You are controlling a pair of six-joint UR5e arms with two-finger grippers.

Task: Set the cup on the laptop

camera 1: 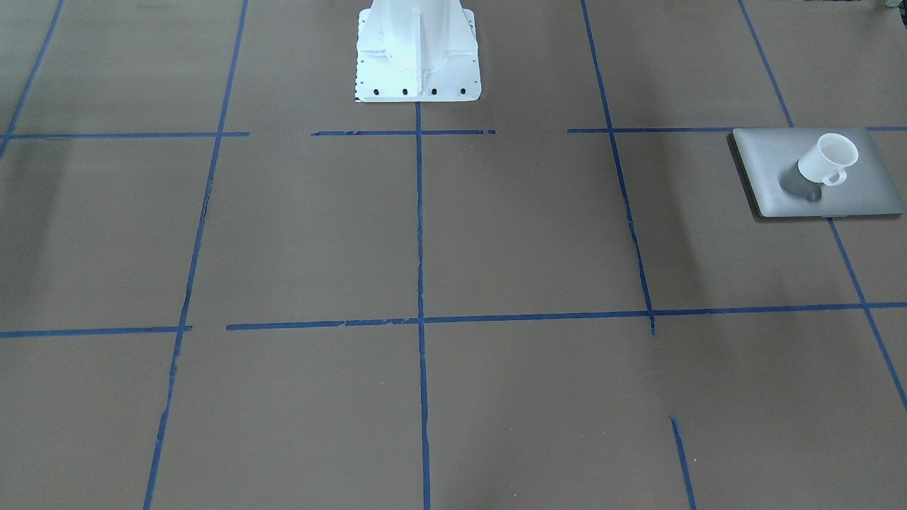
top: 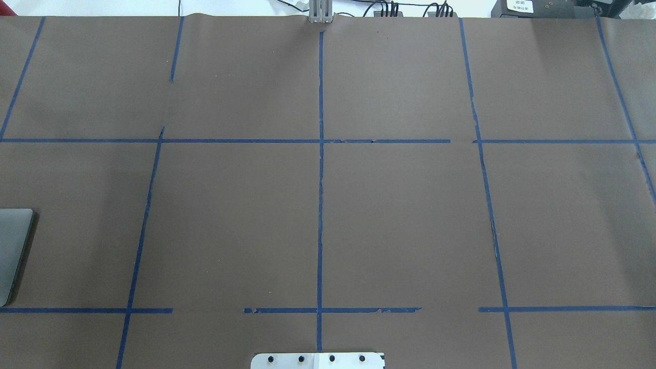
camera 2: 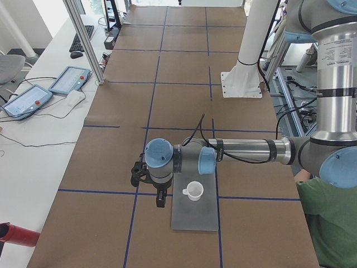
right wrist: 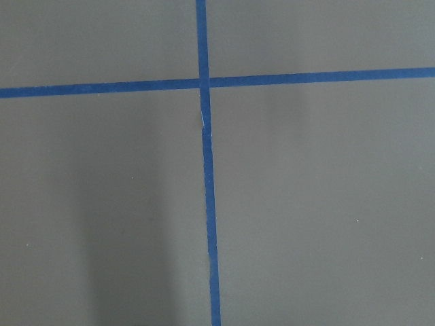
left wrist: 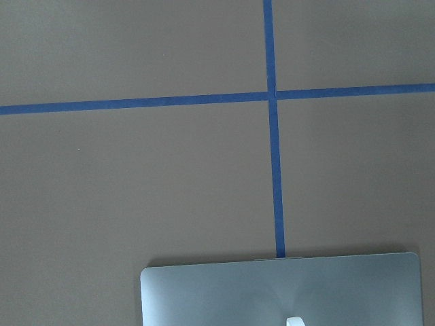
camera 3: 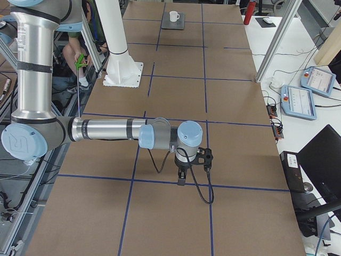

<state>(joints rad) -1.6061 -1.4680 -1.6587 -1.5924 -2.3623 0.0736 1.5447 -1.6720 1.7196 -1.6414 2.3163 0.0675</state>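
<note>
The small white cup (camera 1: 827, 159) stands upright on the lid of the flat silver-grey laptop (camera 1: 765, 163), handle to the front. Both also show in the exterior left view, cup (camera 2: 193, 191) on laptop (camera 2: 195, 218), and far off in the exterior right view, cup (camera 3: 173, 16). The left gripper (camera 2: 160, 200) hangs over the table just beside the laptop's edge, apart from the cup. I cannot tell whether it is open or shut. The left wrist view shows the laptop's edge (left wrist: 272, 292). The right gripper (camera 3: 181, 180) hangs over bare table far from both; its state is unclear.
The white robot pedestal (camera 1: 418, 57) stands at mid-table. Blue tape lines grid the brown table cover. A person in a green shirt (camera 2: 329, 223) is by the robot's side. Control tablets (camera 2: 33, 97) lie on a side bench.
</note>
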